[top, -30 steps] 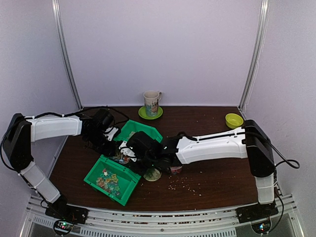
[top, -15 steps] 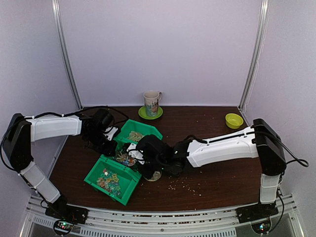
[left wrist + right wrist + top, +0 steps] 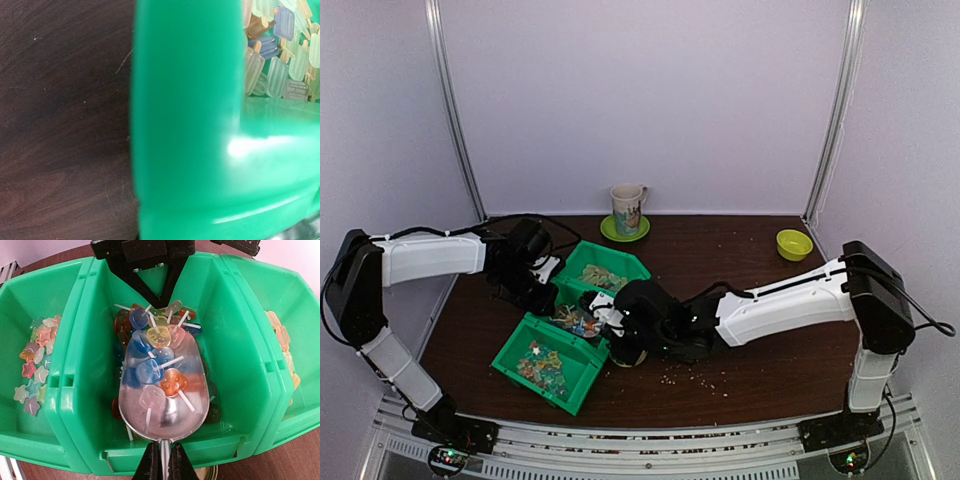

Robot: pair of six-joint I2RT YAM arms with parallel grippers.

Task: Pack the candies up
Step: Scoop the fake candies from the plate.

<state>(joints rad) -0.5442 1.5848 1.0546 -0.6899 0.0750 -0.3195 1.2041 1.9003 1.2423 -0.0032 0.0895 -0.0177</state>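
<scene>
Holding a clear scoop (image 3: pixel 162 395) of candies (image 3: pixel 172 381) over the middle bin (image 3: pixel 230 355), your right gripper (image 3: pixel 161 460) grips its handle | your left gripper (image 3: pixel 152 287) pinches that bin's far wall.

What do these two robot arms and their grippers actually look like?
They match. The left arm and the right arm are long white shells joined by bulky black joints, with thin black cables looping along them. The left gripper and the right gripper are black, each with two slim fingers.
</scene>
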